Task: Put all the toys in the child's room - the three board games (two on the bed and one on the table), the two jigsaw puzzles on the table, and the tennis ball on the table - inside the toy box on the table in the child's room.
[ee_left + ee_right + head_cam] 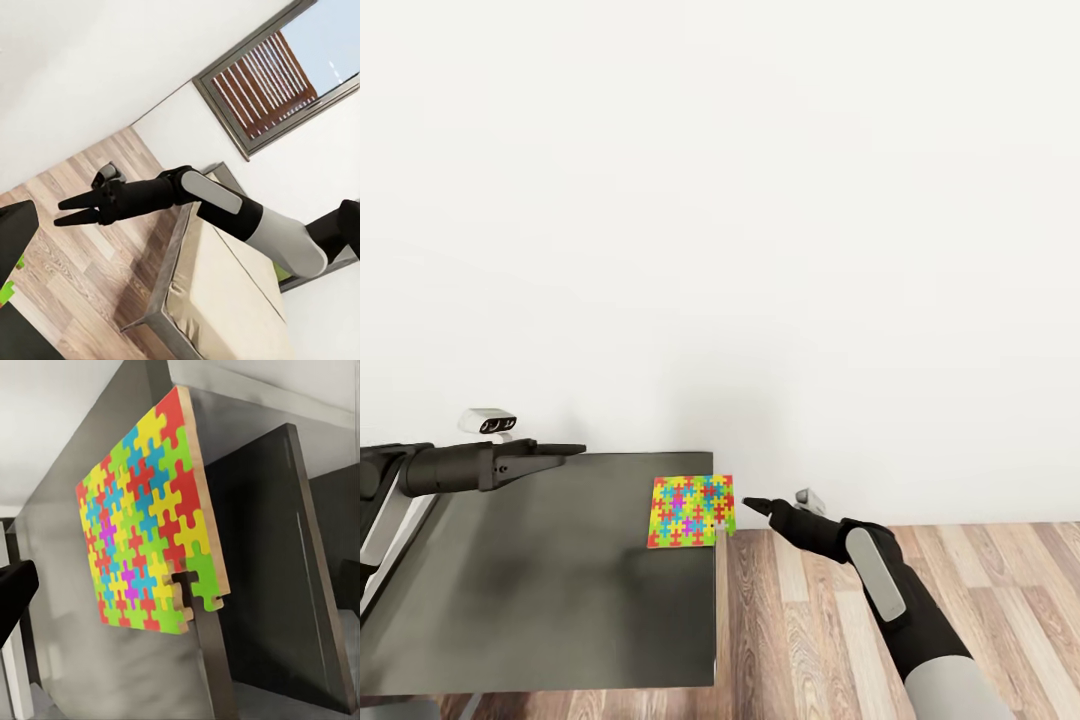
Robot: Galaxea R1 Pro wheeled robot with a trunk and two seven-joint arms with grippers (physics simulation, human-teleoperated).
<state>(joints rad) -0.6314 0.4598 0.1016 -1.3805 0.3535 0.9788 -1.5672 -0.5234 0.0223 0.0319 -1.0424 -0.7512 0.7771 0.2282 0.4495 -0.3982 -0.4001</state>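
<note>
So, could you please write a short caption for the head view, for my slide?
Right gripper open beside a jigsaw puzzle overhanging the dark grey shelf section's corner.

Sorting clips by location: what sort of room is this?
Probably a bedroom, likely a child's: a colourful jigsaw puzzle on a dark grey shelf, a cream-topped bed, a wood-plank floor.

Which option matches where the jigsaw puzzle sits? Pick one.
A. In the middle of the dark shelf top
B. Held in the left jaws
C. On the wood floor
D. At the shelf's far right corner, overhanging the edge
D: in the head view the jigsaw puzzle lies at the far right corner of the dark shelf top, its whole right side poking past the edge, with the right gripper just beside it, apart.
</note>
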